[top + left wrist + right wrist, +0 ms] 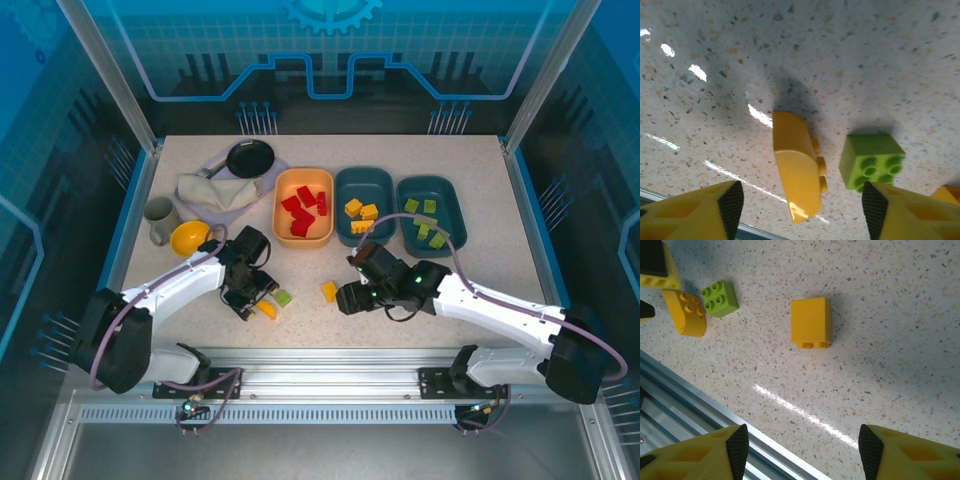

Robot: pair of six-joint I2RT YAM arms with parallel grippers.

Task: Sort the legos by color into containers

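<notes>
Three legos lie loose near the front edge: a curved yellow brick (266, 310) (796, 165) (686, 314), a light green brick (284, 297) (871, 161) (720, 298) and a square yellow brick (329, 291) (811, 322). My left gripper (255, 297) (802, 205) is open just over the curved yellow brick, which lies between its fingers untouched. Right of the square yellow brick, my right gripper (348, 298) (800, 450) hangs open and empty. At the back, the orange tray (310, 238) holds red bricks, the middle teal tray (364, 175) yellow ones, the right teal tray (445, 190) green ones.
Back left stand a black pan (250, 157), a crumpled cloth (215, 190), a grey cup (160, 220) and a small yellow bowl (190, 238). A metal rail (330, 357) (700, 405) runs along the table's front edge, close to the loose bricks.
</notes>
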